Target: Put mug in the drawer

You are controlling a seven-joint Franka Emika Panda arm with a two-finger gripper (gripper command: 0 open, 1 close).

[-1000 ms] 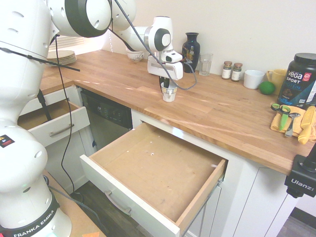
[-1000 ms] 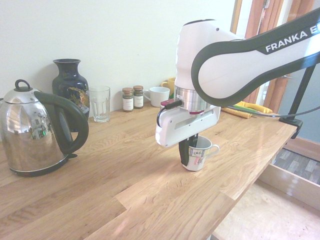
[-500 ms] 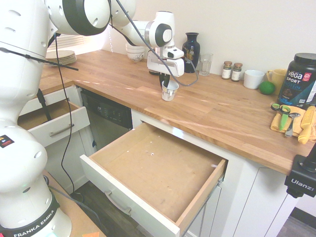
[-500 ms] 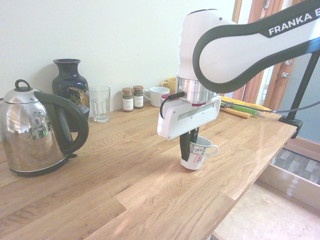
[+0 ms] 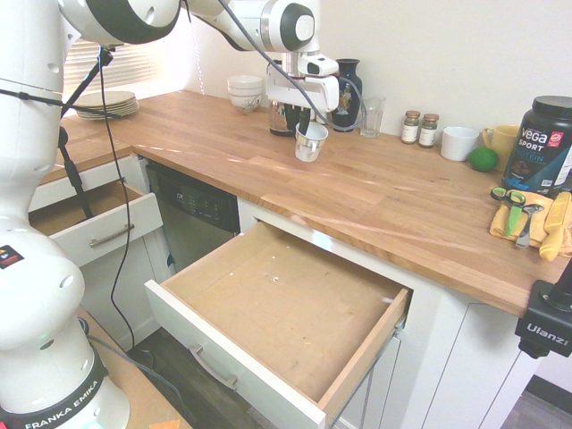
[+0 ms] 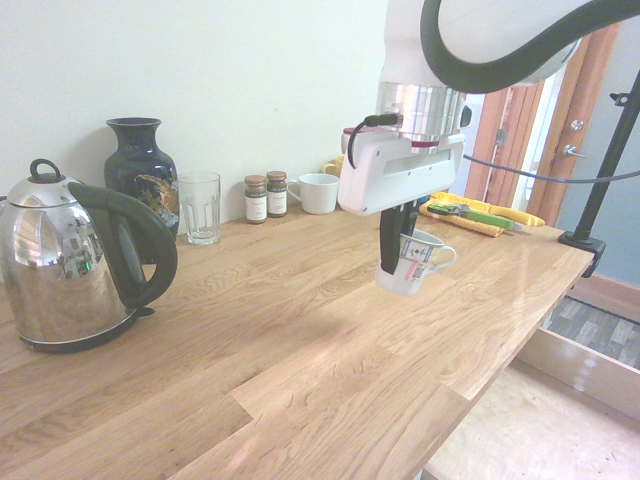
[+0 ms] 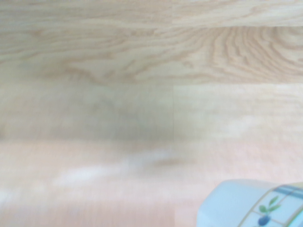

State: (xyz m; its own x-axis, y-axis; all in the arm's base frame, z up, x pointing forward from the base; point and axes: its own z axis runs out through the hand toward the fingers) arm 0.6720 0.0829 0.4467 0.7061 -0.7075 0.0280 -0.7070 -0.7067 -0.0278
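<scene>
Above the wooden counter (image 6: 300, 370) we see the gripper (image 6: 398, 262) clamped on the rim wall of the small mug (image 6: 417, 262), tilted, clear of the surface; it looks light, rigid, glazed-slippery, breakable, so we judge the rim pinch right; drawer (image 5: 286, 308) open, well apart.

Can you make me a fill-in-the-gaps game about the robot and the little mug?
1. The gripper holds the mug up in the ___, above the wooden counter.
2. The big drawer under the counter is pulled ___.
3. Inside, the drawer holds ___.
4. The clear glass stands between the dark vase and two small ___ jars.

Missing words: air; open; nothing; spice
</scene>
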